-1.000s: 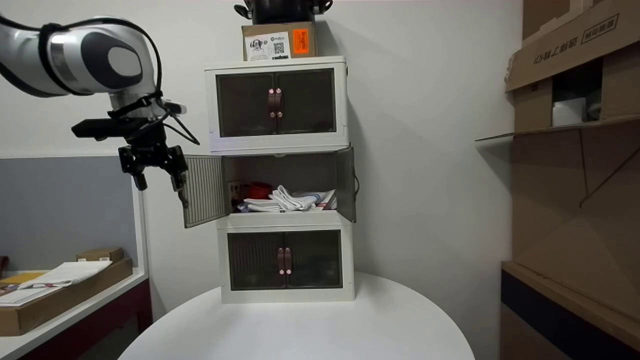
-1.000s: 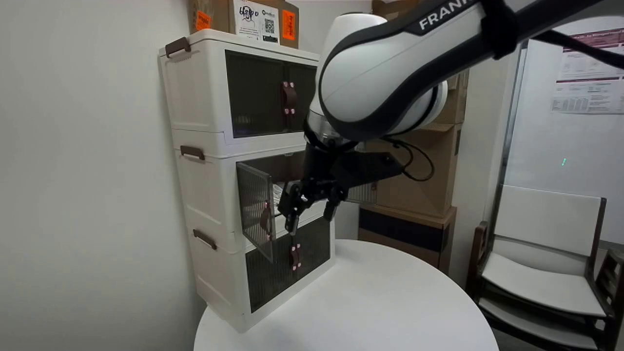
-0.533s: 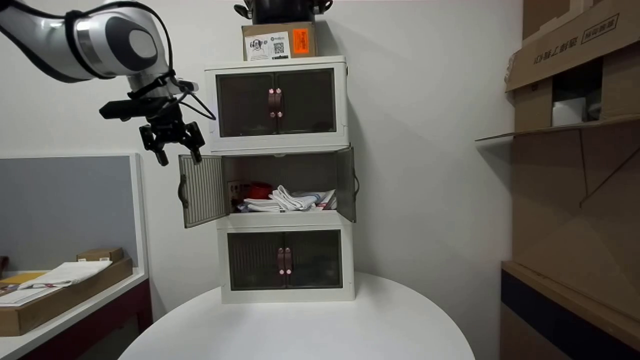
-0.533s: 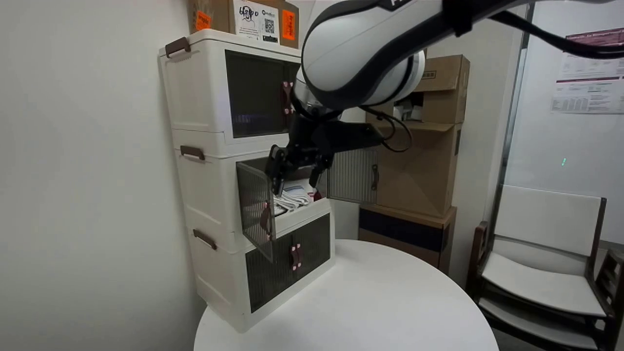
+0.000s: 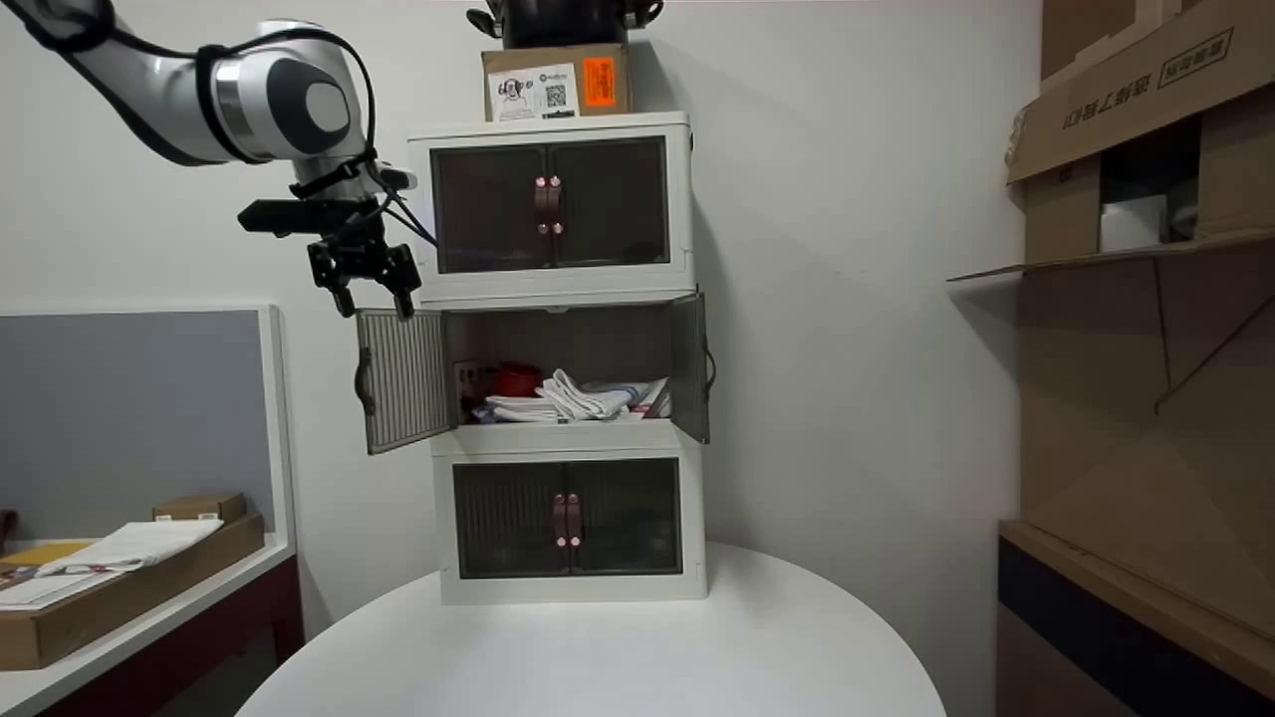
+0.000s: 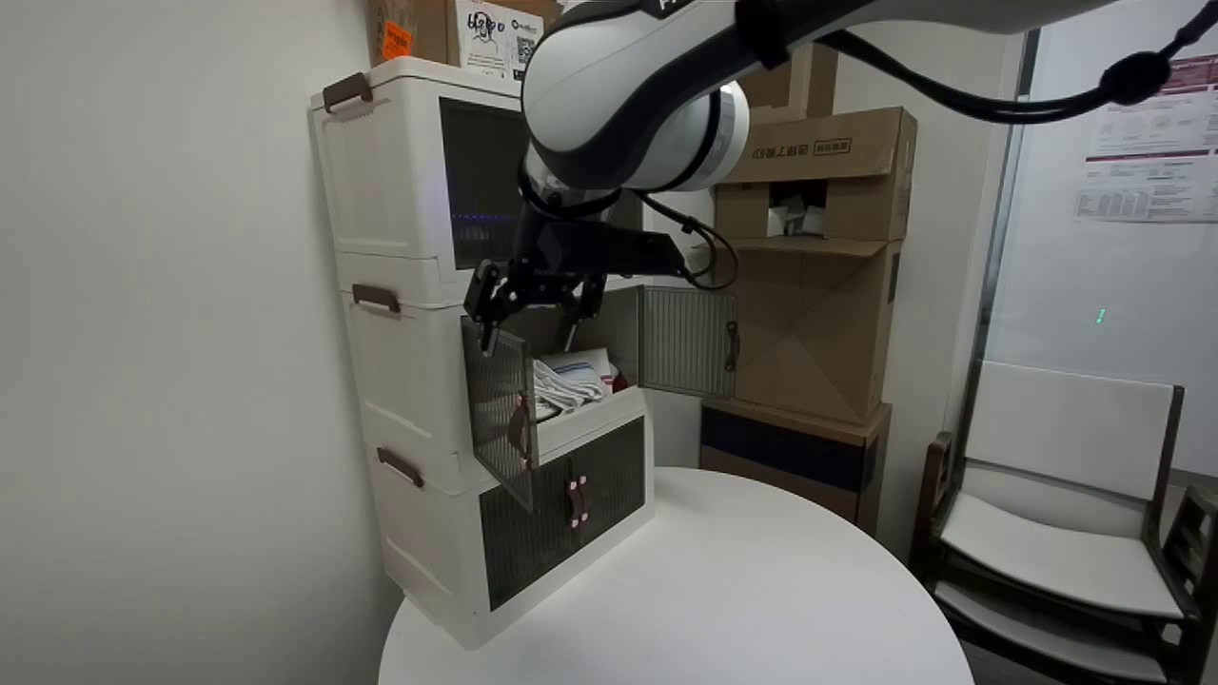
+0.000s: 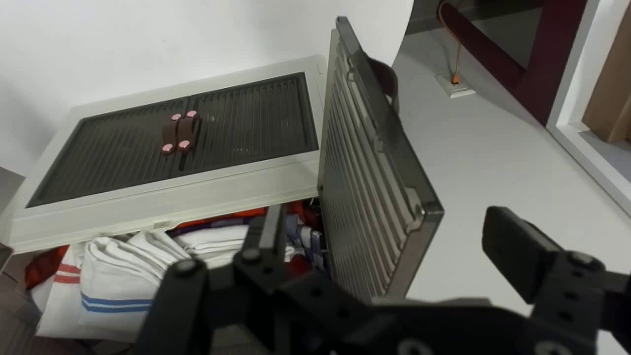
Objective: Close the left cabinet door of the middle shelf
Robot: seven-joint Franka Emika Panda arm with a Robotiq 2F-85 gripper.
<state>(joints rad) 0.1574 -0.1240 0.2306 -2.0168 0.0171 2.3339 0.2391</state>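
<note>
The left cabinet door [image 5: 406, 383] is a grey-framed, ribbed translucent pane with a dark strap handle. It stands swung wide open from the middle shelf [image 5: 563, 435], a white unit holding folded white towels [image 5: 578, 398] and a red container [image 5: 518, 379]. The door also shows in an exterior view [image 6: 500, 409] and in the wrist view [image 7: 374, 172]. My gripper [image 5: 375, 299] is open and empty, pointing down around the height of the door's top edge. In the wrist view the fingers [image 7: 393, 230] appear on either side of the door's upper corner; contact cannot be told.
The right door [image 6: 687, 342] of the middle shelf is also open. The top unit [image 5: 558, 284] and the bottom unit [image 5: 573, 588] have shut doors. A carton [image 5: 618, 75] with a black pot sits on top. The cabinet stands on a round white table [image 5: 598, 657] against the wall.
My gripper has risen and moved toward the cabinet, from beside the left door's handle up to its top edge. The gripper stays open. Both doors have not moved.
</note>
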